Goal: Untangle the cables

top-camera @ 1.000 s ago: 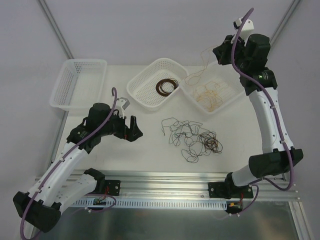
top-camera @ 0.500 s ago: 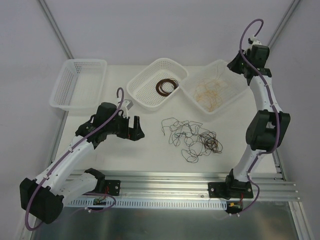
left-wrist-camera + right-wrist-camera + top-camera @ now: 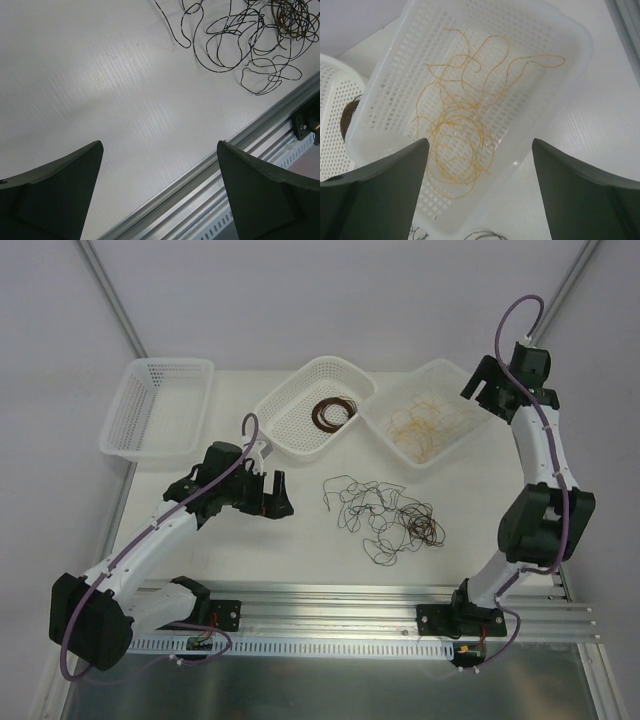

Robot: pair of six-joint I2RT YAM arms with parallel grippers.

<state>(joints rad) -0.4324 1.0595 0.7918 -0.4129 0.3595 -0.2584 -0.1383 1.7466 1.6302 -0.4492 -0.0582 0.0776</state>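
Here, a loose tangle of thin black and dark brown cables [image 3: 385,515] lies on the white table [image 3: 300,550], between the two arms and apart from both. The left claw [image 3: 276,495] hovers just left of it, fingers spread wide with nothing between them. The right claw [image 3: 480,390] hangs over the right-hand white plastic mesh basket [image 3: 437,366], likewise wide open and empty. Thin tan-orange cables [image 3: 460,135] lie looped inside that basket. A dark brown coiled cable [image 3: 333,412] sits in the middle white mesh basket [image 3: 270,425]. A third white mesh basket [image 3: 150,365] stands at the far left.
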